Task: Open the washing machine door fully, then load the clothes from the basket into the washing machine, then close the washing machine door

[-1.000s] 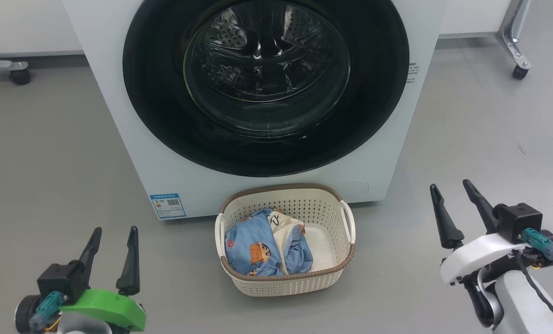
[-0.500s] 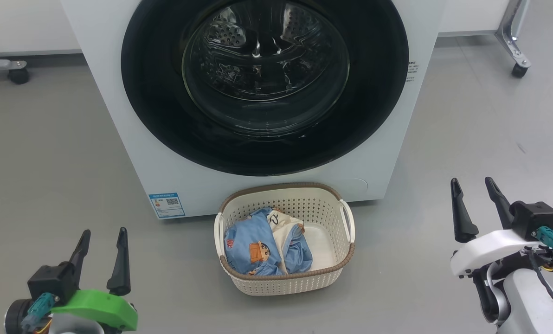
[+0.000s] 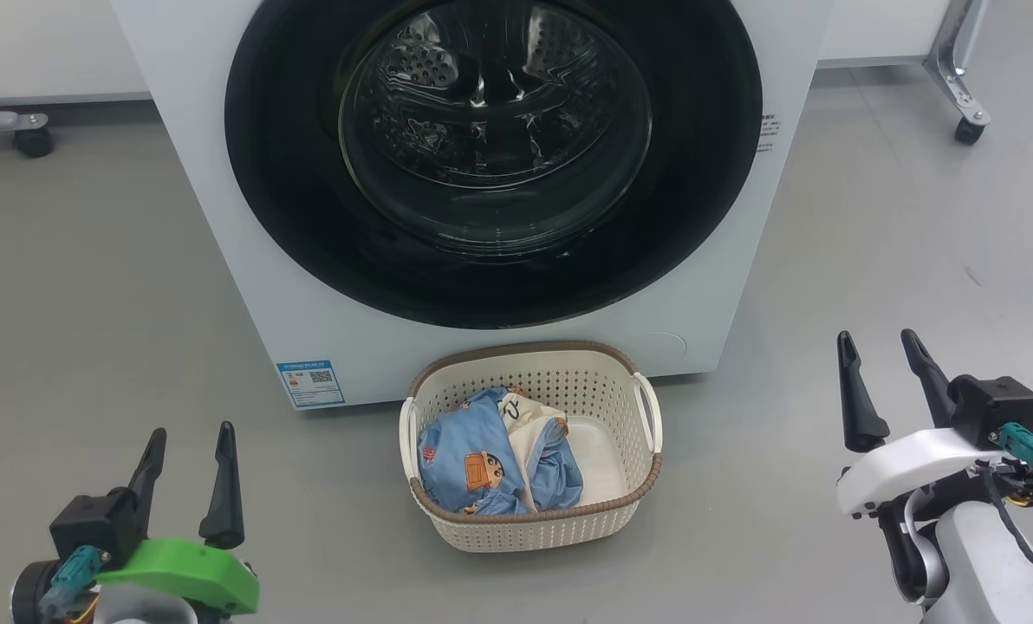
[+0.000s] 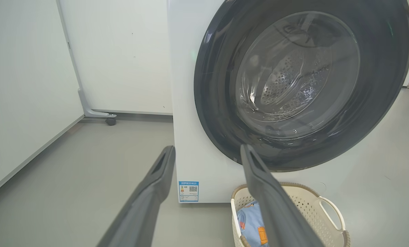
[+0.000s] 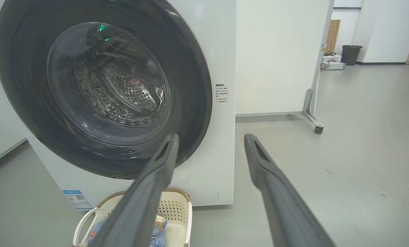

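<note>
Head view: washing machine door (image 3: 492, 147) is sitting shut against the washing machine (image 3: 222, 286); opening isn't started yet; clothes (image 3: 482, 459) are lying bunched in the basket (image 3: 534, 524), which is standing on the floor (image 3: 92, 303) just in front of the machine, below the door; left gripper (image 3: 191, 429) and right gripper (image 3: 874, 334) are hovering either side, well apart from the basket, fingers spread, carrying nothing; my read: all three steps are pending: opening, loading, closing.

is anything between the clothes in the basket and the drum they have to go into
Yes: the washing machine door is shut across the front of the washing machine, directly above the basket that holds the clothes.
</note>
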### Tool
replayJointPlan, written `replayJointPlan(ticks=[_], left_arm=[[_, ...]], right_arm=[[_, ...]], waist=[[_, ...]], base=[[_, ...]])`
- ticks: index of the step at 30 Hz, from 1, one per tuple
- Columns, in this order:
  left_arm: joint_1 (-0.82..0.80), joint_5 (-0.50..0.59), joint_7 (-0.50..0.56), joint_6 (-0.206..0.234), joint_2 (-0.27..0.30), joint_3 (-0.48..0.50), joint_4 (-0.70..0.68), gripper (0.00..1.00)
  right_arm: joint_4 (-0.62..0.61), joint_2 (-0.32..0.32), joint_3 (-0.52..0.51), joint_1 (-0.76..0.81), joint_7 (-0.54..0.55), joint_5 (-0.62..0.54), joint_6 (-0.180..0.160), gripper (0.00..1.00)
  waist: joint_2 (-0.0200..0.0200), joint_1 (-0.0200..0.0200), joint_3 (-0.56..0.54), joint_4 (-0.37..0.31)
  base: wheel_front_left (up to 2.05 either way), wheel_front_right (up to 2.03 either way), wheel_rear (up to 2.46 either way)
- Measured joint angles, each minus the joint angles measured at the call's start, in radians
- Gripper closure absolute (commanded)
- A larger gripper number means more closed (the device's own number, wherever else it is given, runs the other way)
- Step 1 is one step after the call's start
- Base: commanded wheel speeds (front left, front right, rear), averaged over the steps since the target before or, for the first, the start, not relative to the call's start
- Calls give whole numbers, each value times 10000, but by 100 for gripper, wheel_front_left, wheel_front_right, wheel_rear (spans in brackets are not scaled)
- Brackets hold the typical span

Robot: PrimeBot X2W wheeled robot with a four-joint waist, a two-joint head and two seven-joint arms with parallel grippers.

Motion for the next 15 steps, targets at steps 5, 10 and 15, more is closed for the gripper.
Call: replayJointPlan(ticks=[5, 10, 15], left_arm=[[-5, 67, 0, -4, -12, 4, 40, 0], [-30, 190, 0, -15, -38, 15, 81, 0], [-58, 267, 2, -29, -54, 21, 82, 0]], right_arm=[[-58, -2, -25, 0, 0, -165, 4, 0], [-82, 0, -100, 1, 0, -184, 6, 0], [-88, 15, -140, 7, 0, -253, 6, 0]], waist=[[0, 0, -3, -4], [0, 0, -5, -5], [0, 0, 0, -1]], base=[[5, 6, -11], [18, 18, -35], [29, 29, -59]])
